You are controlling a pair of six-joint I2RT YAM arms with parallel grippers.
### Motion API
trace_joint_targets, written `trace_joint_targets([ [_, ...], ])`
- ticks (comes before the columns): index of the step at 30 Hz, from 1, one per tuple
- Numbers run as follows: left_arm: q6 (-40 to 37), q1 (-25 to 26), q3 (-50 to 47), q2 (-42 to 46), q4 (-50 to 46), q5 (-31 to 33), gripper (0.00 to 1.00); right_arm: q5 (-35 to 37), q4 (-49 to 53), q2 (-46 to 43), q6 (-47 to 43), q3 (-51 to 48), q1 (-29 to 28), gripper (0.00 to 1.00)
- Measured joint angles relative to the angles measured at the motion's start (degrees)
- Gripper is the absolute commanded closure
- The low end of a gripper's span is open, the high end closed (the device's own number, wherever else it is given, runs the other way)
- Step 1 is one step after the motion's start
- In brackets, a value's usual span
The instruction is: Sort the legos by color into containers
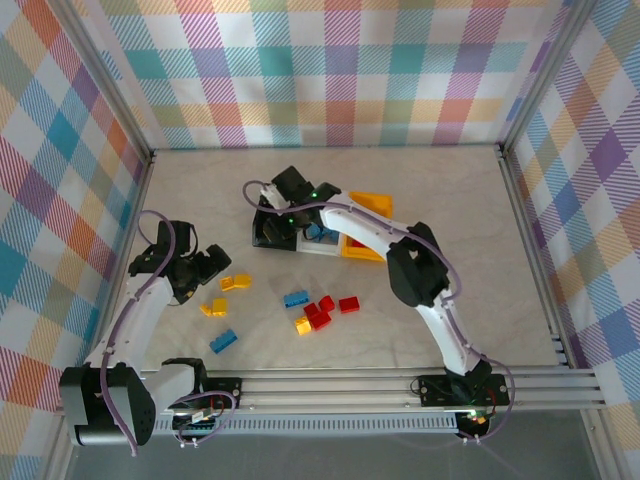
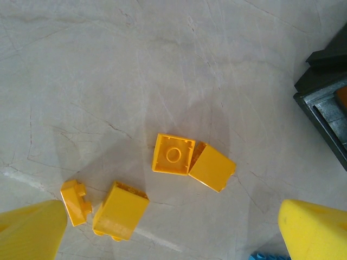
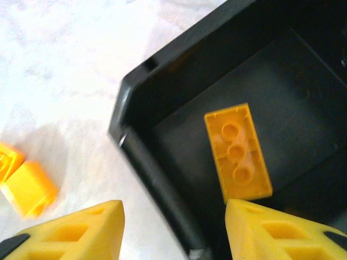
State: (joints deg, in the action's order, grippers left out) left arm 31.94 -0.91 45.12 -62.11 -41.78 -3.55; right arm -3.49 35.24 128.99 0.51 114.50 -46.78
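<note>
Left gripper (image 2: 172, 225): spread wide, with nothing between its yellow fingers (image 2: 30, 233). It hangs over the table (image 1: 450, 250) well left of the black bin, above four yellow bricks.
Upturned yellow brick (image 2: 173, 154): lies hollow side up on the table, left of the black bin.
Smooth yellow brick (image 2: 212, 167): touches the upturned one on the side towards the black bin.
Lower yellow pair (image 2: 120, 210): two more bricks close together, further from the black bin than the first two.
Far blue brick (image 1: 223, 340): loose on the table, left of the black bin and well towards the arm bases.
Near blue brick (image 1: 296, 298): loose on the table, on the base side of the black bin and near it.
Black bin (image 1: 268, 232): the leftmost of three bins standing in a row.
Yellow-orange brick in the bin (image 3: 237, 153): lies upside down on the black bin's floor, its three round tubes facing up.
Right gripper (image 3: 173, 211): hangs over a corner of the black bin, fingers parted and holding nothing. The brick lies free on the floor just beyond one finger.
Red bricks (image 1: 327, 303): three bunched on the table, on the base side and right of the black bin.
Loose orange brick (image 1: 303, 325): right against the red bunch.
White bin (image 1: 318, 250): just beside the black bin's right wall. Something blue lies inside, partly hidden by the right arm (image 1: 380, 235).
Yellow-orange bin (image 1: 372, 204): beyond the white bin, furthest from the black bin, and crossed by the right arm.
</note>
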Motion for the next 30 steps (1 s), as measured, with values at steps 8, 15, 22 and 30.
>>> trace_joint_targets([
  [8, -0.07, 0.0, 0.0, 1.05, 0.0, -0.57, 0.0, -1.95, -1.07, -18.43, 1.55, -21.92, -6.36, 0.29],
  [15, -0.72, 1.84, 0.0, 0.44, 0.42, -3.17, 0.0, 0.04, 2.54, -23.23, 10.01, -35.39, -15.67, 0.24],
  [22, -0.94, 3.41, -0.42, 0.11, 0.61, -4.17, 0.0, -0.37, 2.47, -24.94, 19.17, -43.52, -23.1, 0.24],
  [30, -1.33, 3.41, -0.42, 0.85, 0.57, -4.15, 0.0, 0.04, 0.5, -26.56, 25.29, -46.73, -23.43, 0.21],
])
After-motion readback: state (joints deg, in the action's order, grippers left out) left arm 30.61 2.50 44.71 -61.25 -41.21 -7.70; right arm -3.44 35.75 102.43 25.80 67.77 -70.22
